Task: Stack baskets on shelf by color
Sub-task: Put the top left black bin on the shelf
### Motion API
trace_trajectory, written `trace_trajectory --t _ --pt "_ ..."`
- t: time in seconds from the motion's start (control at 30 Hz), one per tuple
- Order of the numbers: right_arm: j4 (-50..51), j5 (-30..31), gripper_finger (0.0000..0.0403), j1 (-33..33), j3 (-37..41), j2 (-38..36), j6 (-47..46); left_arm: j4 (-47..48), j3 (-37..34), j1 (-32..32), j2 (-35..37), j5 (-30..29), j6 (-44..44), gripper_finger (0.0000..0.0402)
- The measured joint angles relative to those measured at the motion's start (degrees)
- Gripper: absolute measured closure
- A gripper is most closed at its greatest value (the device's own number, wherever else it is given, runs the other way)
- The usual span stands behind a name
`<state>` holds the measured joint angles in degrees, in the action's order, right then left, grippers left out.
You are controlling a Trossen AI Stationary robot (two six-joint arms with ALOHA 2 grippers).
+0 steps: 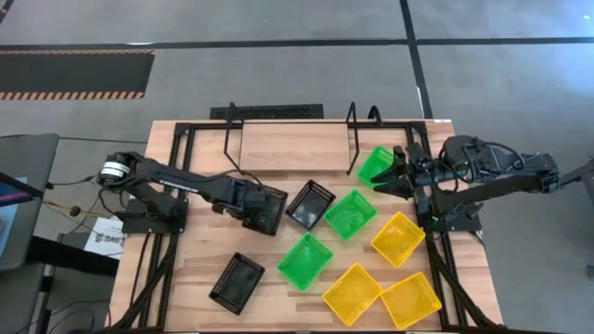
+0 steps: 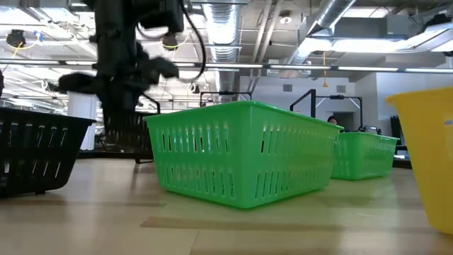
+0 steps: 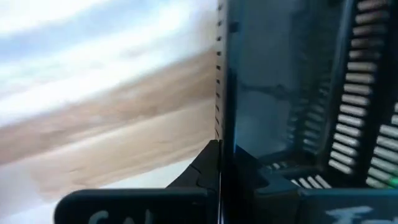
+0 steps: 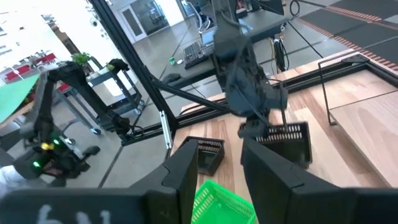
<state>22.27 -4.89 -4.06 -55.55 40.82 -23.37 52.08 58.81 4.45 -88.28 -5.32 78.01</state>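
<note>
**Left gripper clamps a black basket while the right hovers above a green one by the shelf**

The left gripper (image 1: 263,206) is closed on the wall of a black basket (image 1: 269,210), held near the middle of the tabletop (image 1: 186,278), just in front of the shelf (image 1: 290,147); the left wrist view shows the mesh wall pinched between its fingers (image 3: 205,171). A 2nd black basket (image 1: 310,204) sits right beside it, toward the right edge, close enough to crowd any move that way. A 3rd black basket (image 1: 237,281) lies alone near the front left corner.

The right gripper (image 1: 397,173) hovers well above a green basket (image 1: 377,165), tilted against the shelf's right wire upright (image 1: 353,139). Its fingers (image 4: 186,177) stand fairly narrow, with nothing between them.

2 more green baskets (image 1: 350,213) (image 1: 304,261) lie in a diagonal across the tabletop's centre. 3 yellow baskets (image 1: 398,238) (image 1: 352,293) (image 1: 410,300) cluster toward the front right corner. The shelf plank holds no baskets.
</note>
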Motion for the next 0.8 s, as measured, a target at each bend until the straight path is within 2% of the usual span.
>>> trace_trajectory --t 0.1,0.27,0.3,0.43,0.57,0.8 --pt "0.08 1.53 0.029 0.1 0.0 0.02 0.03 7.11 3.36 0.0 2.41 -3.46 -0.03 0.0401" --pt "0.23 6.04 0.0382 0.1 0.0 0.02 1.41 12.31 8.19 0.28 7.37 -9.89 -0.06 0.0401" --pt "0.22 7.42 0.0391 0.1 0.0 0.02 1.46 12.4 9.06 0.37 8.29 -11.23 -0.28 0.0401" --pt "1.23 13.42 0.0395 0.12 0.0 0.0 1.49 12.23 12.38 0.42 10.58 -17.15 -2.61 0.0402" --pt "3.95 20.39 0.0398 0.1 0.0 0.02 1.37 10.57 15.07 -0.2 10.77 -20.65 -6.49 0.0401" --pt "4.79 27.86 0.04 0.1 0.0 0.03 0.81 6.31 16.1 -6.14 9.75 -20.82 -12.6 0.0401"
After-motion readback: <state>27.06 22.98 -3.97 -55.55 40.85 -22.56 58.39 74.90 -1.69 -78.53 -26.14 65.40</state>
